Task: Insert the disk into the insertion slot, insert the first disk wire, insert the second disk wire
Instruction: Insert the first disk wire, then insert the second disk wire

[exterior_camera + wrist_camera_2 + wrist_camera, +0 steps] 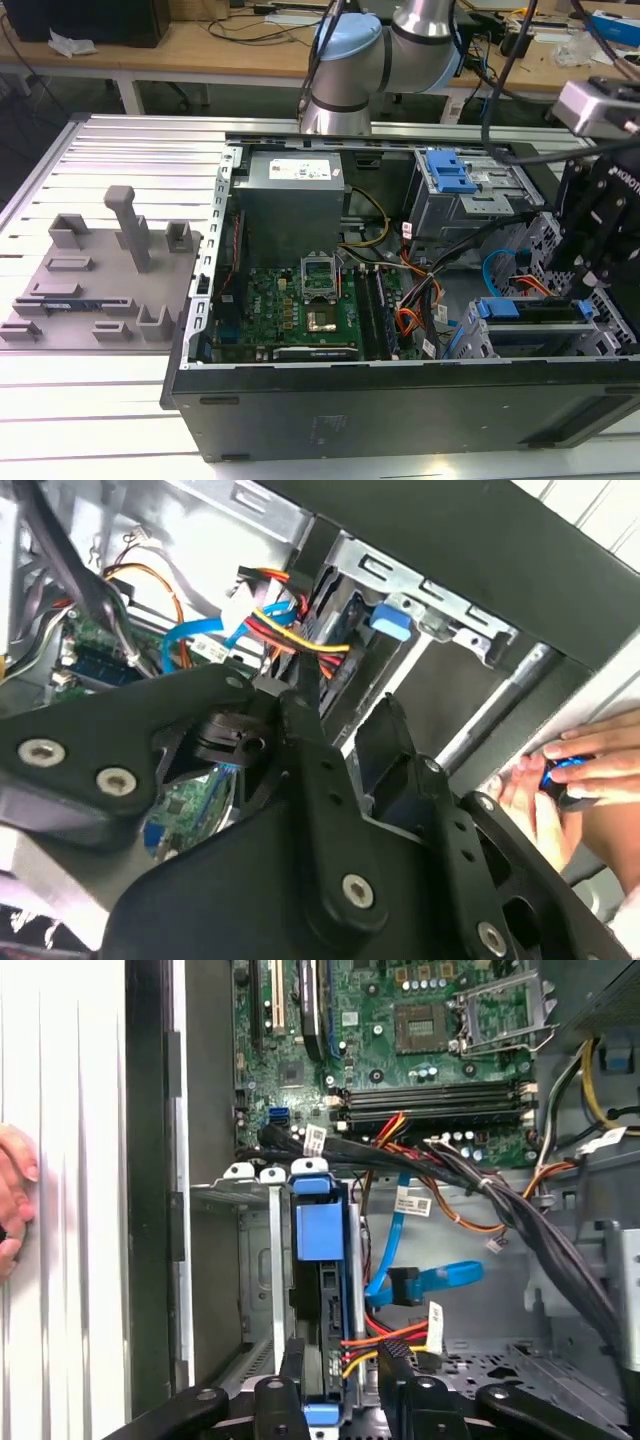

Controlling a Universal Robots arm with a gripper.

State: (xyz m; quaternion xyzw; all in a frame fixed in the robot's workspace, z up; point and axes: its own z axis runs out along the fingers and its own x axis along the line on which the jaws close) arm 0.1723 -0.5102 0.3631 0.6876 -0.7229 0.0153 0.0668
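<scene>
At the bottom of the first wrist view the gripper (343,1352) is cut off. Two black fingers (293,1360) show, and the jaws stand spread, one on each side of the disk's near edge, pinching neither it nor the wires.

The disk (320,1230) sits edge-on in the slot (258,1250). Its label faces away, and its blue bracket and dark edge are what show.

The orange wire (385,1338) runs from a white tag to the disk's near end. Its plug lies behind a finger, so I cannot tell whether it is seated.

The blue cable (440,1278) curls just beside the slot, with its dark plug apart from the disk.

In the exterior view the gripper's black body covers part of the slot at the exterior view's right.

The open case (400,410) also holds a motherboard (290,300), a power supply (290,185) and a tall cage (450,175) with a blue latch. It stands on a ribbed table (120,140). A grey fixture (100,270) lies on the table beside the case, at the exterior view's left.

A hand (12,1200), cut off at the picture's edge, rests outside the case wall. In the second wrist view it holds something small and blue that is too blurred to name.
</scene>
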